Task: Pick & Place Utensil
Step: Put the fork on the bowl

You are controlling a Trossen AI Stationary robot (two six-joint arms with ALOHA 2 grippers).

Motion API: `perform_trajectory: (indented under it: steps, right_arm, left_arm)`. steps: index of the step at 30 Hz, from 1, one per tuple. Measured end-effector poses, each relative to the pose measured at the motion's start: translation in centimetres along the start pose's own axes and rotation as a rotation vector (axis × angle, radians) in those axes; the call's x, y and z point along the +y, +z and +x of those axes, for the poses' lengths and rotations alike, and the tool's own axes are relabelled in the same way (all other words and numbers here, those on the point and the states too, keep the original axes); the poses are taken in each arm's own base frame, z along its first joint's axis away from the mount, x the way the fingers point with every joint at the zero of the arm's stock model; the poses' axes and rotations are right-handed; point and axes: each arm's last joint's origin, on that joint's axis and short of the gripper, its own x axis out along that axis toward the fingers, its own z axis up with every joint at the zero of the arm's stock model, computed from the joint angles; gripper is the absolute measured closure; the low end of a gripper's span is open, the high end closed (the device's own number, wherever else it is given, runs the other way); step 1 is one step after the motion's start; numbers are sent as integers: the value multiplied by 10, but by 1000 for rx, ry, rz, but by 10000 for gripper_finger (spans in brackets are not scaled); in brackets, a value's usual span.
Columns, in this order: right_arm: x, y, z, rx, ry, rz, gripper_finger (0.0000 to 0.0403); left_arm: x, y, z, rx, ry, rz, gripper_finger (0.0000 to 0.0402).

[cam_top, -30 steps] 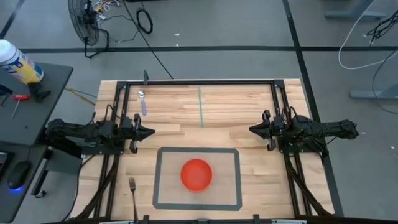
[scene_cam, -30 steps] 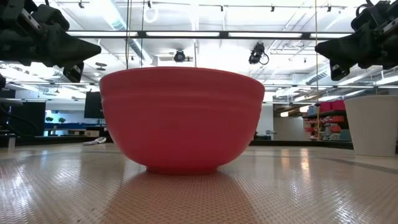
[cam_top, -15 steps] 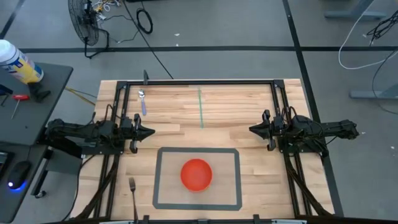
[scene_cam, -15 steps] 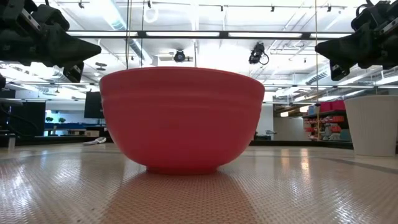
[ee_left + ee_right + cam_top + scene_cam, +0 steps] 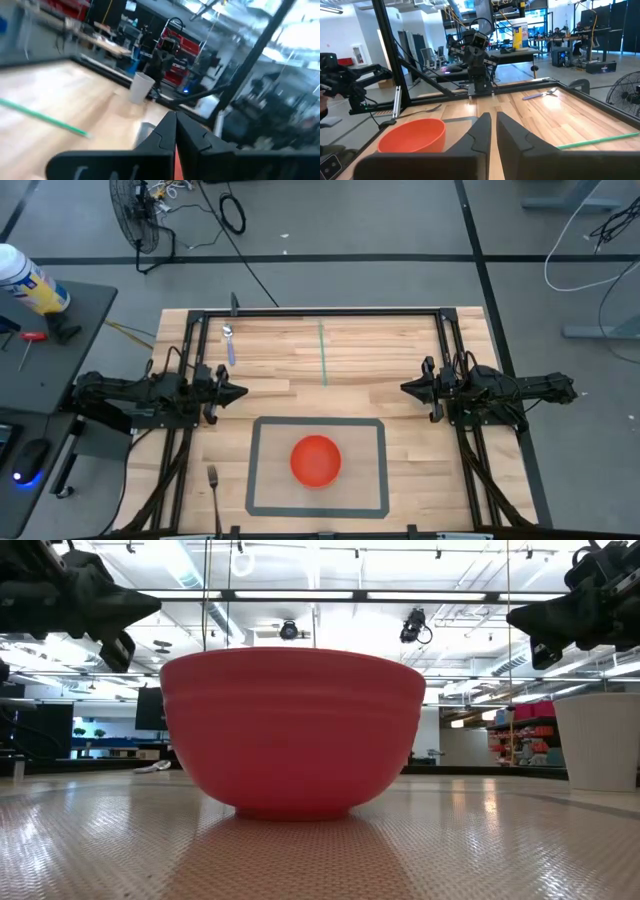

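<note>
two dark arms face each other across the wooden worktop [image 5: 380,350] as i start the utensil run. the left claw [image 5: 237,392] has just shifted a touch from where it hung a second ago, its nose now slightly higher in the low view and its wrist picture smeared by motion; its fingers are pressed together and carry nothing. i read that as the first stir of a reach, with no pick begun. the right claw [image 5: 408,388] has not moved, fingers almost closed with a thin gap, empty, waiting at the right side.

the blue-handled spoon [image 5: 229,344] lies at the far left corner, just beyond the left claw. a fork [image 5: 213,484] rests near the front left edge. the red bowl [image 5: 316,459] sits inside the grey taped rectangle [image 5: 250,470], well apart from both utensils and likely the drop point.
</note>
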Motion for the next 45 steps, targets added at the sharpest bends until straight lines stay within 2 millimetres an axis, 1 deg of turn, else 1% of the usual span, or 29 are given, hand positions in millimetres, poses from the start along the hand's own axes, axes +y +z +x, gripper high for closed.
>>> perform_trajectory:
  steps: [4,6,11,19,23,30,35,38,41,45]
  right_arm:
    - [0,0,0,0,0,0,368]
    - [0,0,0,0,0,0,368]
    - [0,0,0,0,0,0,368]
    - [0,0,0,0,0,0,368]
    - [0,0,0,0,0,0,368]
    - [0,0,0,0,0,0,368]
    - [0,0,0,0,-1,0,368]
    - [0,0,0,0,-1,0,368]
    - [0,0,0,0,0,0,368]
    - [0,0,0,1,0,0,368]
  left_arm:
    - [-3,-3,1,83,-112,-90,394]
    - [-5,-4,0,121,-169,-100,394]
    - [-14,-9,2,184,-243,-153,394]
    - [-29,-30,4,286,-177,-169,394]
    - [-37,-39,2,338,-174,-212,394]
    - [-59,-48,-6,362,-230,-313,394]
    - [-72,-59,-14,396,-198,-363,394]
    - [-86,-63,-17,419,-159,-379,394]
    - [-105,-67,-16,441,-141,-372,394]
    - [-137,-68,-12,475,-164,-365,395]
